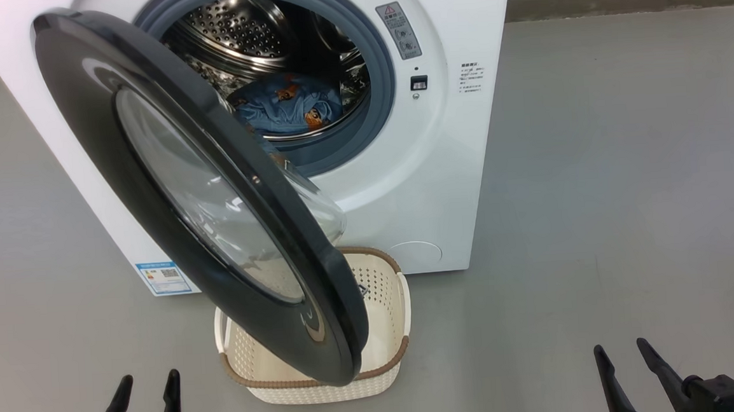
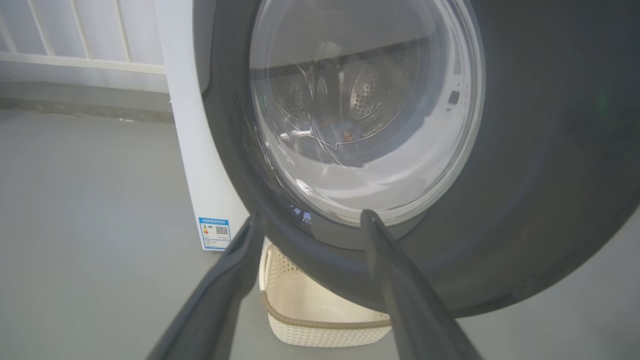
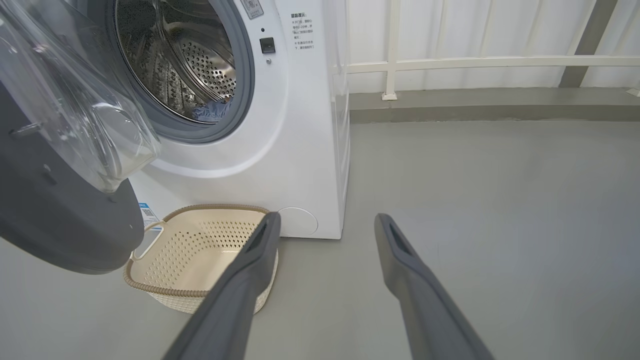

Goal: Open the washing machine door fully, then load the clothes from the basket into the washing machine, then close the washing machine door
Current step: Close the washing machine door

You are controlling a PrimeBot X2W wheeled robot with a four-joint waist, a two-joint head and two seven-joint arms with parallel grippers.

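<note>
Head view: the washer stands on the floor with its door swung partly out on the left hinge, its lower edge hanging over the basket. The clothes lie inside the drum and the basket looks empty, so the loading seems done and closing the door is likely the step in hand. The left gripper and right gripper sit low at the bottom corners, well apart from everything, both wide and holding nothing.

Left wrist view: the left gripper, fingers spread, points at the door's outer face near its lower frame. That side suits a push to shut it, I judge. The basket shows beneath the door.

Right wrist view: the right gripper is wide and bare, aimed at the floor beside the washer's lower corner, clear of the door's swing. A bit of the clothes shows in the drum; the basket has nothing in it.
</note>
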